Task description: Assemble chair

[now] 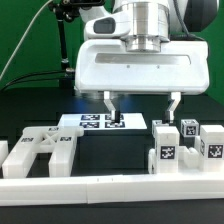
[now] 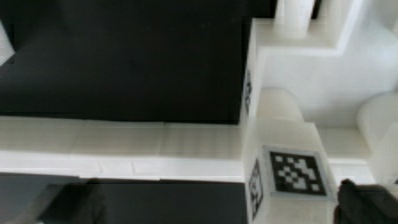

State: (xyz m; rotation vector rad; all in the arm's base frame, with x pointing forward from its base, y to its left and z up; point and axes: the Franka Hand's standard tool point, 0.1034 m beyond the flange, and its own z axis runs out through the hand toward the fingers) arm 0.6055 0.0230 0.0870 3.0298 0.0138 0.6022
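Chair in loose white parts on black table, 2 groups: slotted frame piece at exterior view's left, tagged blocks at its right, both just behind rim wall. I see gripper hanging over table between groups, fingers spread wide, nothing held. Marker board lies flat further back, behind finger on exterior view's left. Wrist view: tagged bar below gripper; lying or upright, I cannot tell

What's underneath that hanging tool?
The wrist view shows a white tagged chair piece and black table beneath the open tool. In the exterior view, one finger hides part of the marker board.
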